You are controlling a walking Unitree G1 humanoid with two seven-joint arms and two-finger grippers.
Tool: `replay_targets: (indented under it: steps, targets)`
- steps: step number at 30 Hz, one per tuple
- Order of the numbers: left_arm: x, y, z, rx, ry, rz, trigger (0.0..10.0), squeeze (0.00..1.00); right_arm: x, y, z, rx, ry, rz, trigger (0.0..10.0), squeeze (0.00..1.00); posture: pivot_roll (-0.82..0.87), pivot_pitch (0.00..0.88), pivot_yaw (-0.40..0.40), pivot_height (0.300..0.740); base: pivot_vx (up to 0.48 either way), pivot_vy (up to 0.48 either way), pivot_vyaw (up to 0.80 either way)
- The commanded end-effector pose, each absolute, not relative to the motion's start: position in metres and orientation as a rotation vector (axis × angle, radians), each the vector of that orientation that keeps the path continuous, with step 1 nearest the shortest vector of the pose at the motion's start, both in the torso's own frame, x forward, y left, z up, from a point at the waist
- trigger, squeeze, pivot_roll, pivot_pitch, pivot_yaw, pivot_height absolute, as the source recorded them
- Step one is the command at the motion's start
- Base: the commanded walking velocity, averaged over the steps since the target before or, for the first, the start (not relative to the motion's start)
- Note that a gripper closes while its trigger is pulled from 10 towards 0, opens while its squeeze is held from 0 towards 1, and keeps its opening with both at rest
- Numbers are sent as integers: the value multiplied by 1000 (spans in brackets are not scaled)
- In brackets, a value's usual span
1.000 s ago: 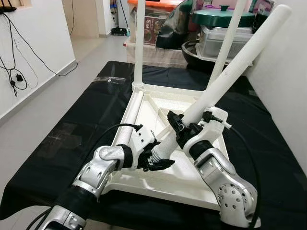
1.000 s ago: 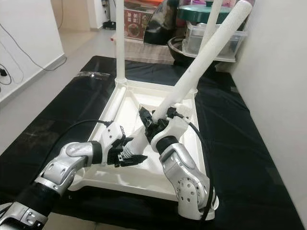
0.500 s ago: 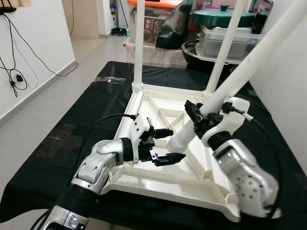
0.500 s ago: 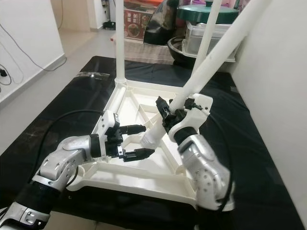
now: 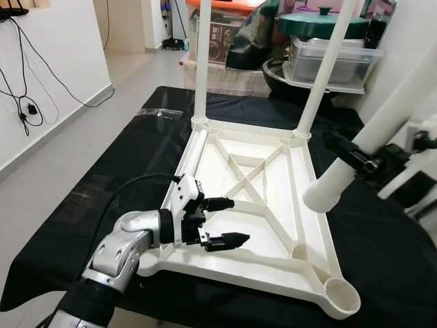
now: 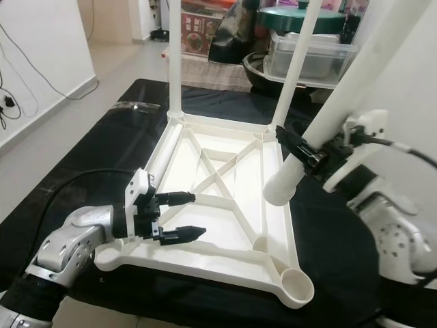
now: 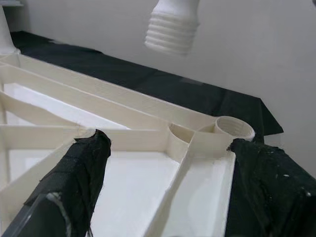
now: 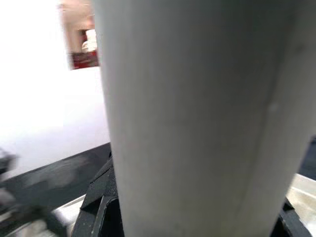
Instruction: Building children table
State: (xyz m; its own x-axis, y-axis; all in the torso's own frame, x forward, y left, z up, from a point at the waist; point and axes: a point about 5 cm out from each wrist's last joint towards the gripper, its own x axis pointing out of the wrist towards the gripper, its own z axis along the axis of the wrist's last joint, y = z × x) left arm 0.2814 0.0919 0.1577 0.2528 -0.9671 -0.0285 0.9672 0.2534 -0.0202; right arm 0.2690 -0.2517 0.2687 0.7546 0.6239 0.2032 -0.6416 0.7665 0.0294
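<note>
Looking down from my head cam, the white table top [image 5: 259,205] lies upside down on a black sheet [image 5: 95,198], ribs up, w/ two legs already standing in the far corners: far-left leg [image 5: 200,55] & far-right leg [image 5: 326,68]. A loose leg [image 5: 193,152] lies along the frame's left edge. Near-right corner socket [image 5: 340,298] sits open at the frame's near edge, nothing in it, w/ black sheet around it on the near & right sides. My left gripper [image 5: 225,222] hovers over the near-left part of the frame, fingers spread wide, holding nothing. My right gripper [image 6: 307,154] is up off the frame on the right side, clamped on the fourth leg [image 6: 328,113], which slants up to the right; its threaded end [image 6: 278,189] hangs above the frame's right rail, apart from it. Left wrist cam: my two black fingers [image 7: 79,173] frame the ribs, the round corner socket [image 7: 236,129] shows beyond them at the rim, & the leg's threaded end [image 7: 173,29] floats above w/ clear air between it & the frame. Right wrist cam: the white leg [image 8: 197,118] runs close between my fingers [image 8: 101,197], blurred; black sheet edge behind, little else I can make out.
</note>
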Motion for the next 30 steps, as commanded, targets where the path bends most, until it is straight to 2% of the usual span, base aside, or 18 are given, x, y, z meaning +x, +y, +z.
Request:
replay_targets:
  steps: [1,7,30]
  targets:
    - [277,92,153,19,69,-1319,10000,0,264,-252,269,99,-176,775,0,0,129,0,-130,740,0,0,0]
    - [274,91,152,8,77,-1321,10000,0,260,-248,261,83,-138,860,0,0,132,0,-129,740,0,0,0]
    - [273,92,149,4,100,-1326,10000,0,246,-249,240,30,-16,926,0,0,123,0,-122,740,0,0,0]
